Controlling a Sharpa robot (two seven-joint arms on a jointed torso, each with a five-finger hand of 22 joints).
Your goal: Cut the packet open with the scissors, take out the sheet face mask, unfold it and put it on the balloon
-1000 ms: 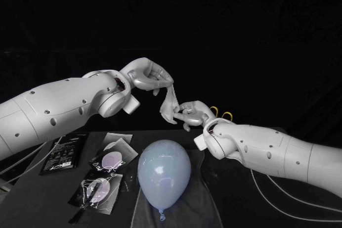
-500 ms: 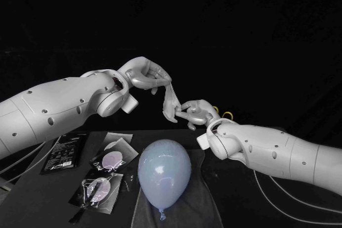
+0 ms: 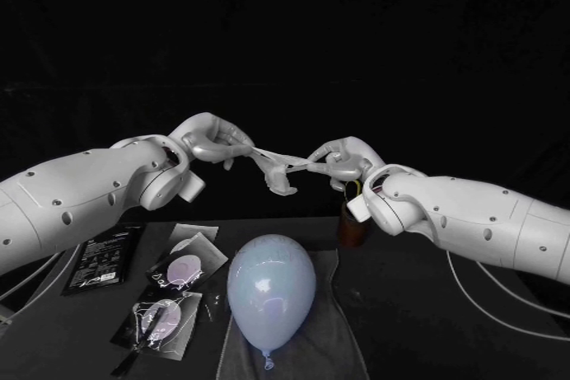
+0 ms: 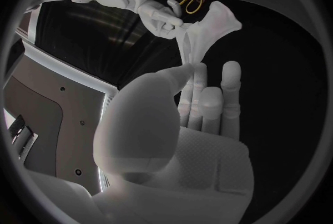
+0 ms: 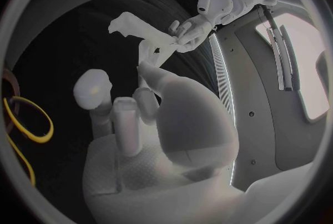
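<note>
Both hands had shifted since the earlier frames: the left hand (image 3: 214,143) had dropped a little and drawn to the left, while the right hand (image 3: 341,159) had risen and moved right. They now sat almost level, high over the far part of the table. The sheet face mask (image 3: 280,167), which had hung nearly upright between them, was pulled out sideways, with a loose fold drooping from its middle.

The left hand pinched the mask's left end between thumb and fingertips. Its wrist view showed the mask (image 4: 205,32) fanning out beyond that pinch, and the other fingers (image 4: 229,82) lay straight and apart. The right hand clasped the right end between thumb and curled fingers, seen close in its wrist view, where the mask (image 5: 132,25) ran across to the left hand (image 5: 191,32).

Below, the balloon (image 3: 271,283) lay on a grey cloth (image 3: 319,340) near the table's front, well apart from the mask. The scissors (image 4: 188,1) stood in a brown holder (image 3: 352,228) under the right hand. A black packet (image 3: 104,253) and two glossy packets (image 3: 188,265) (image 3: 161,318) lay left of the balloon.
</note>
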